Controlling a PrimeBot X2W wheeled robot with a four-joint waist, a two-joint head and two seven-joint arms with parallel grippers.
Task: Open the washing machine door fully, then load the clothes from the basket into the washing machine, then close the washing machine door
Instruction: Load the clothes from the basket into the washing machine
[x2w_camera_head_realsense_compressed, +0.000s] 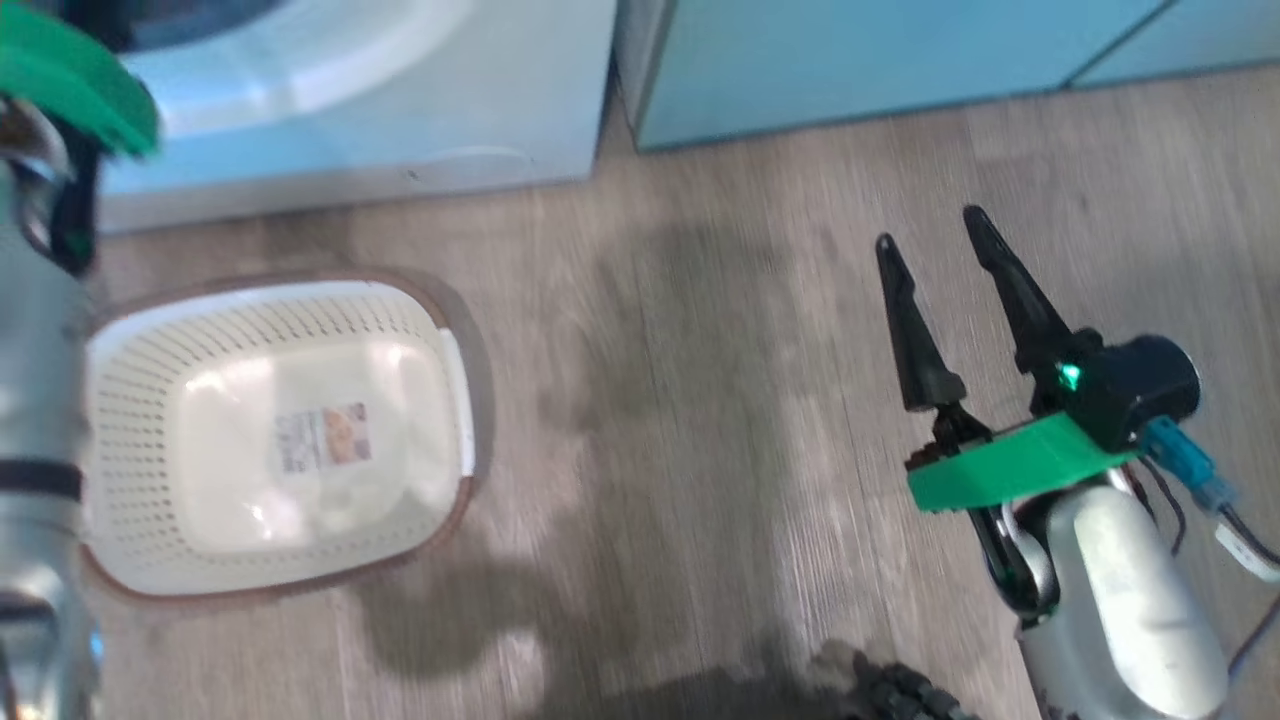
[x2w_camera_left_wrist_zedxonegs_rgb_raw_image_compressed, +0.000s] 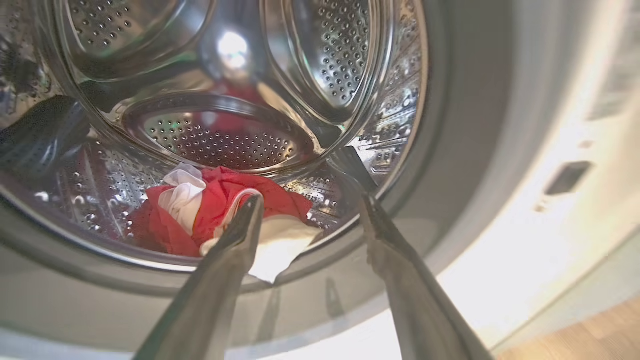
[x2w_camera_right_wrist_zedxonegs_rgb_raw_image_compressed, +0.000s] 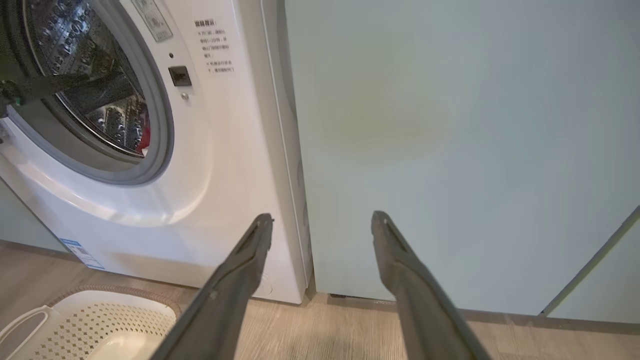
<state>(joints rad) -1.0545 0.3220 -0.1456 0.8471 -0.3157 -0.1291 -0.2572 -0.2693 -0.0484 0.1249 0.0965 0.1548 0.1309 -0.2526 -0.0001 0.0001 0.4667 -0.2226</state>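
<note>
Left gripper (x2w_camera_left_wrist_zedxonegs_rgb_raw_image_compressed: 312, 200) first, since its two long dark fingers sit closest to the lens: you have them spread wide with nothing between them. They point into the perforated steel drum (x2w_camera_left_wrist_zedxonegs_rgb_raw_image_compressed: 225, 135) of the white front-loading washing machine (x2w_camera_right_wrist_zedxonegs_rgb_raw_image_compressed: 225, 150).

Just past the tips, the bright red fabric clothes with white pieces (x2w_camera_left_wrist_zedxonegs_rgb_raw_image_compressed: 220, 210) lie bundled on the drum's lower wall. One white piece hangs over the drum's front lip towards the grey gasket (x2w_camera_left_wrist_zedxonegs_rgb_raw_image_compressed: 450, 125). One finger crosses the bundle in the left wrist view; whether it touches the fabric cannot be told.

Right gripper (x2w_camera_right_wrist_zedxonegs_rgb_raw_image_compressed: 322, 217): fingers likewise wide apart and holding nothing. You have it well clear of the machine, above the grey wood-grain floor (x2w_camera_head_realsense_compressed: 700, 400). It is aimed at the seam between the machine's right edge and the pale teal cabinet (x2w_camera_right_wrist_zedxonegs_rgb_raw_image_compressed: 425, 125).

Machine opening, seen from the right wrist: uncovered, with a sliver of red showing inside the drum.

Small white perforated plastic basket with a brown rim (x2w_camera_head_realsense_compressed: 130, 420): on the floor just in front of the machine, left of the right gripper and well apart from it. Its pale floor and paper label (x2w_camera_head_realsense_compressed: 322, 437) show in full.

Left arm's silver forearm (x2w_camera_head_realsense_compressed: 40, 400) runs up the head view's left edge, beside the basket.
</note>
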